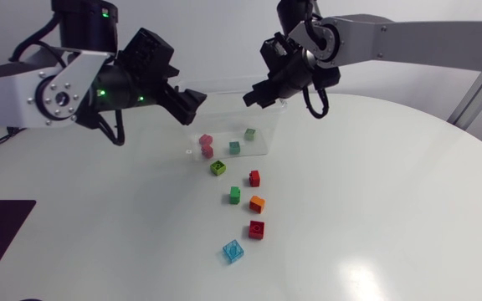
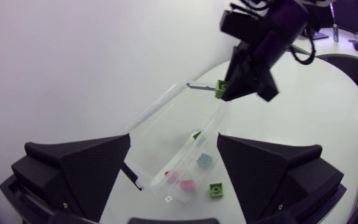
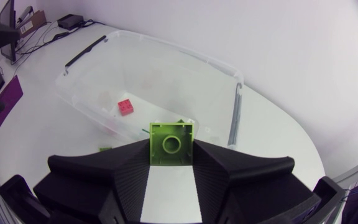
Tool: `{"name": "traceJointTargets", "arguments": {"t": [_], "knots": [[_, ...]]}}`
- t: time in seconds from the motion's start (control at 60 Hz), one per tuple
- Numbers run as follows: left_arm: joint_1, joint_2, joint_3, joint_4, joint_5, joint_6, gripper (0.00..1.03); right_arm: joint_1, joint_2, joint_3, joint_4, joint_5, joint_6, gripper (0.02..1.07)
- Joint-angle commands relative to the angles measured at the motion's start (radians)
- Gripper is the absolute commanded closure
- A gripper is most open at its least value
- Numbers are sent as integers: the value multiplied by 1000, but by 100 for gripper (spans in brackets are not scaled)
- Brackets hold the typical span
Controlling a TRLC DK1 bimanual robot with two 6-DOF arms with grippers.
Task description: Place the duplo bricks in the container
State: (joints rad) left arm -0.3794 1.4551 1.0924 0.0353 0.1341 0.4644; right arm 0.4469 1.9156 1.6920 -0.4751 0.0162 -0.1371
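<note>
Right claw (image 3: 171, 155): matte black wedges pinching a lime brick (image 3: 171, 143), hollow underside showing, above the clear plastic container (image 3: 160, 42). Left claw (image 2: 174, 149): spread, tilted down toward the container. Worktop (image 1: 375, 209): white, glossy, round, bearing loose square bricks, including an orange brick (image 1: 257, 203) and a translucent cyan brick (image 1: 233, 251).

Lime-green brick (image 3: 171, 143), clear container (image 3: 173, 50)
</note>
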Motion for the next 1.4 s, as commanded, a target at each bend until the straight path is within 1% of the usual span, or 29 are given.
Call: {"name": "traceJointTargets", "arguments": {"t": [0.0, 0.083, 0.183, 0.283, 0.317, 0.35, 0.383, 0.417, 0.517, 0.6, 0.65, 0.7, 0.8, 0.883, 0.95, 1.117, 1.167, 1.233, 1.333, 1.383], "knots": [[-35, -70, -92, -32, 18, -18, 4, -10, 46, 49, 1, 4, 17, 73], [-72, -122, -169, -91, 58, 23, 4, -19, 85, 86, 16, 4, 13, 72], [-113, -154, -259, -118, 73, 76, 4, -31, 134, 138, 16, 4, 7, 72], [-136, -144, -312, -147, 96, 115, 4, -40, 191, 202, 10, 2, 5, 71], [-150, -137, -322, -153, 99, 125, 4, -42, 217, 236, -13, -2, 5, 62], [-167, -128, -328, -169, 101, 137, 4, -45, 241, 270, -45, -7, 7, 43], [-176, -121, -332, -179, 102, 148, 4, -53, 257, 293, -65, -10, 8, 20], [-188, -108, -333, -186, 107, 152, 4, -56, 261, 298, -79, -12, 10, 5], [-205, -67, -330, -199, 144, 171, 4, -73, 230, 241, -65, -24, 7, 6], [-233, -13, -328, -207, 156, 204, 4, -88, 157, 129, -17, -39, -10, 6], [-245, 34, -316, -209, 157, 206, 4, -97, 105, 52, 10, -45, -18, 6], [-259, 74, -298, -232, 157, 201, 4, -108, 43, -29, 36, -47, -25, 6], [-291, 159, -250, -270, 156, 134, 4, -126, -104, -218, 87, -62, -33, 6], [-300, 231, -215, -311, 151, 89, 4, -131, -188, -339, 93, -65, -33, 6], [-303, 271, -197, -318, 142, 54, 5, -129, -247, -430, 112, -65, -30, 6], [-309, 330, -131, -341, 119, 6, 6, -94, -371, -641, 148, -84, -58, 6], [-322, 344, -117, -350, 119, 2, 6, -82, -406, -712, 173, -93, -76, 6], [-334, 352, -104, -351, 116, -4, 6, -74, -448, -770, 210, -93, -91, 6], [-340, 361, -89, -353, 111, -27, 10, -76, -503, -793, 205, -94, -107, 6], [-346, 364, -83, -371, 107, -38, 12, -73, -533, -799, 187, -99, -113, 6]]}}
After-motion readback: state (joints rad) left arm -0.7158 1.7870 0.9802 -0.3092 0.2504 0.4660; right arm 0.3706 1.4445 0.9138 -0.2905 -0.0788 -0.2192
